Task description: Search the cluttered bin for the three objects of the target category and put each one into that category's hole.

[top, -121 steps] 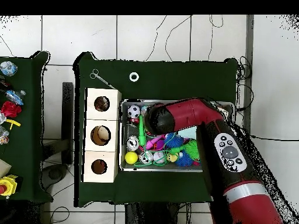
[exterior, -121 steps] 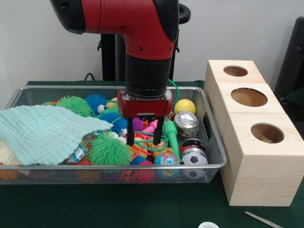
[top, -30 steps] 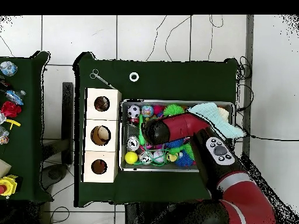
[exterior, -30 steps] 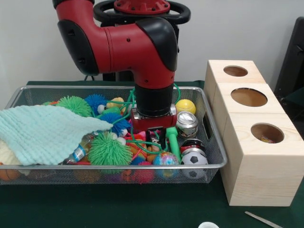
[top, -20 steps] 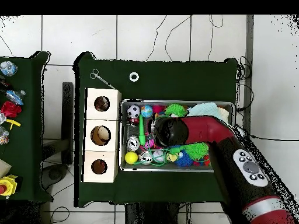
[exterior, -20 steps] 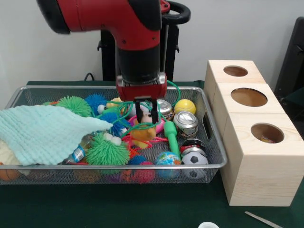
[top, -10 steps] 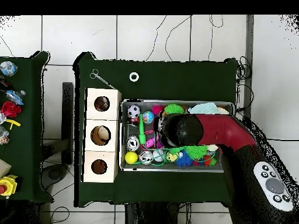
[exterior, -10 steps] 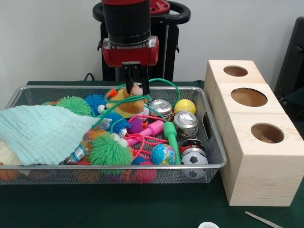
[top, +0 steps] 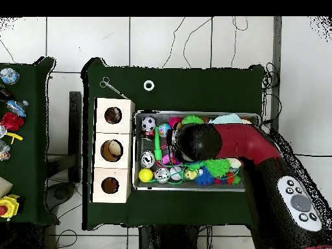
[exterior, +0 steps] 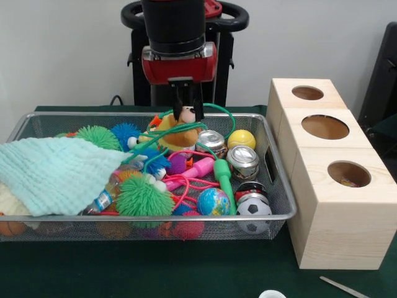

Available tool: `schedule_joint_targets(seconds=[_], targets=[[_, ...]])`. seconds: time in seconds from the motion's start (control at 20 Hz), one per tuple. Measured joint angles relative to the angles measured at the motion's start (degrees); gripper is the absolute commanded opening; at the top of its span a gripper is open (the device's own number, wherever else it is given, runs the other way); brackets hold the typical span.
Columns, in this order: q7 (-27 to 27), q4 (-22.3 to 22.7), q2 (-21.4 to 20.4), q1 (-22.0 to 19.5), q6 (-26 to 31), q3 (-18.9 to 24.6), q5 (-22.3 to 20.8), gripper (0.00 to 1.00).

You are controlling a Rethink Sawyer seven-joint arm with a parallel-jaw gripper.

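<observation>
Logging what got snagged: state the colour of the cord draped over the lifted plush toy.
Green. The cord loops across the plush toy under the gripper; clearest in the front view.

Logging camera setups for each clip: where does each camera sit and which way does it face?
Front view: across the table, angled downward, facing the bin and wooden box; the arm and claw, shut on a plush toy, come down from above.
Overhead view: above the table, looking straight down; the arm enters from the bottom right, over the bin.
Both show bin, box and arm.

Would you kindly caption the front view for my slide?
Pincer lifts a yellow plush toy, tangled in green cord, above the cluttered bin.
</observation>
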Motion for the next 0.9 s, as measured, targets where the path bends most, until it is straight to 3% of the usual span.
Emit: schedule_joint_targets(seconds=[0.35, 0.6, 0.9], targets=[[0.0, -6.2, 3.3, 9.5, 17.3, -6.9, -6.4, 0.00], [0.0, -14.6, 11.1, 15.1, 30.2, -10.2, -12.4, 0.00], [0.0, -22.4, 19.1, 17.8, 32.1, -12.3, -18.8, 0.00]])
